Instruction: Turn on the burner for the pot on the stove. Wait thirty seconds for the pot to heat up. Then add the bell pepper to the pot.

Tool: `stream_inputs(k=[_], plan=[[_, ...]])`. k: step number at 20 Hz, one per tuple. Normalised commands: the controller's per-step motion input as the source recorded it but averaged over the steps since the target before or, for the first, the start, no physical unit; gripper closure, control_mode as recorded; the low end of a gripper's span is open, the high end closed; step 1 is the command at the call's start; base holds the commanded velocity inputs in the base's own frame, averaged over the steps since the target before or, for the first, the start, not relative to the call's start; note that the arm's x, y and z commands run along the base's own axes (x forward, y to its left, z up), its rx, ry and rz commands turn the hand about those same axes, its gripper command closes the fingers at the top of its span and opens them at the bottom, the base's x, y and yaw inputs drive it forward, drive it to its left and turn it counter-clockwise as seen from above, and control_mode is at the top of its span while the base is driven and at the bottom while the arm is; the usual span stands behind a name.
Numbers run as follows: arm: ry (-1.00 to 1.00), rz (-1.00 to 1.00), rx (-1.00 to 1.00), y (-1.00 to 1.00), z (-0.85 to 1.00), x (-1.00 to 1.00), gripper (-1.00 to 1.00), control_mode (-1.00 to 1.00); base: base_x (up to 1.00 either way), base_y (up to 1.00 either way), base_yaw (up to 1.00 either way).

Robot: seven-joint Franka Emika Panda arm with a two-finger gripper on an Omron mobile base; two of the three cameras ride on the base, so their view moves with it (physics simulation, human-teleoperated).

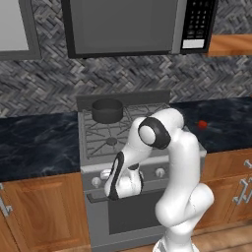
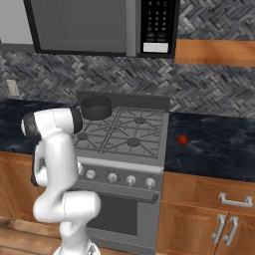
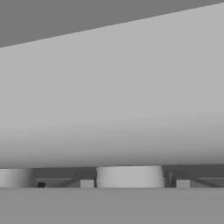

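Observation:
The dark grey pot [image 1: 107,110] [image 2: 96,107] stands on the back left grate of the stove [image 1: 96,134] [image 2: 142,149], and the burner under it is hidden by the pot. The red bell pepper [image 1: 202,124] [image 2: 183,140] lies on the dark counter right of the stove. My gripper [image 1: 114,180] [image 3: 134,183] is down at the stove's front panel, left of centre. In the hand view a round pale knob [image 3: 129,176] sits between my fingertips [image 3: 87,183], which are open, with a gap beside it.
A second knob [image 3: 15,177] sits beside the one between my fingertips, and more knobs [image 2: 130,180] line the panel. A microwave [image 1: 128,24] hangs above the stove. Wooden cabinets [image 2: 209,219] with handles stand below the dark counters [image 1: 34,140] on both sides.

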Motion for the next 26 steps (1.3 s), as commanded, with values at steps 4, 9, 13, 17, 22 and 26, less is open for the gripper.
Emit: stream_inputs(k=[4,9,13,17,22,26], plan=[[0.01,0.17,0.03,0.94,-0.09,-0.39,1.0,-1.0,0.0,0.0,0.0],[0.08,0.28,0.09,1.0,-0.21,-0.46,1.0,-1.0,0.0,0.0,0.0],[0.06,0.3,0.1,1.0,0.0,-0.56,1.0,-1.0,0.0,0.0,0.0],[0.01,0.28,0.04,1.0,0.0,-0.66,1.0,-1.0,0.0,0.0,0.0],[0.0,0.24,0.0,1.0,0.0,-0.64,1.0,-1.0,0.0,0.0,0.0],[0.0,0.2,0.0,1.0,0.0,-0.57,1.0,-1.0,0.0,0.0,0.0]])
